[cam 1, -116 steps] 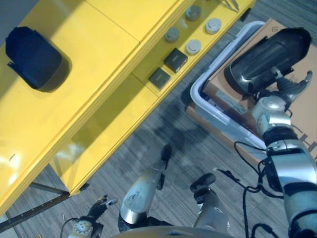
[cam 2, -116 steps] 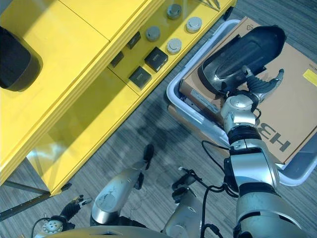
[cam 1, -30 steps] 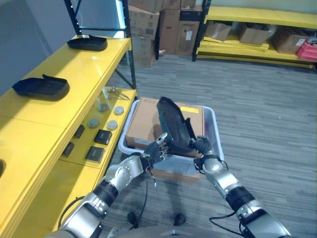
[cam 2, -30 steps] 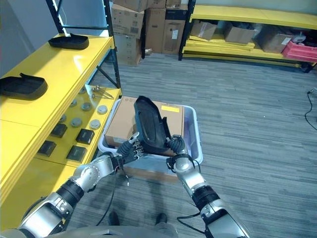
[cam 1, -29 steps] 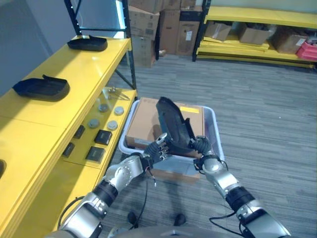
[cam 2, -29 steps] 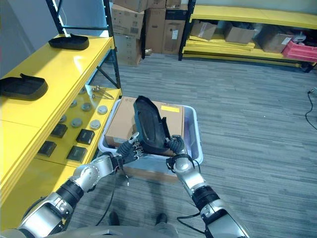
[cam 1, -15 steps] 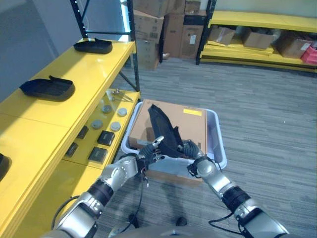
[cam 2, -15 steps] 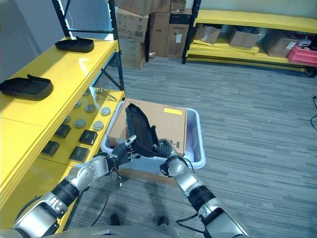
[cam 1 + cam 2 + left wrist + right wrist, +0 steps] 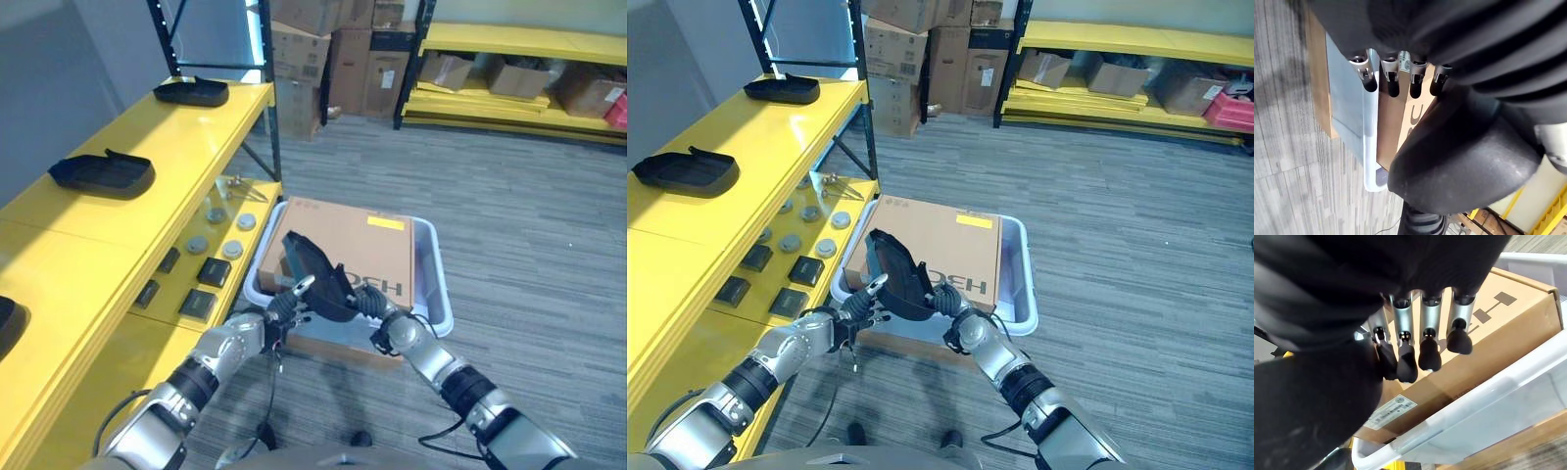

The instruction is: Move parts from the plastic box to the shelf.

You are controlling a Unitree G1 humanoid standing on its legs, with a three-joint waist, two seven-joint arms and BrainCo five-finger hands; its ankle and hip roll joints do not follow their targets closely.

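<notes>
Item: black moulded part [image 9: 318,279], being held by the right hand [image 9: 375,305] over the near rim of the plastic box [image 9: 433,284]. Left fingers are lying fairly straight against its side, only the right hand clamping. Risk: part is likely slipping or tipping back onto the cardboard carton [image 9: 353,245] during the swing toward the yellow shelf [image 9: 108,225].

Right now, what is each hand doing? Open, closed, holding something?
Left hand: open, straight fingers pressed against the black part.
Right hand: closed on the same part's other side.
</notes>
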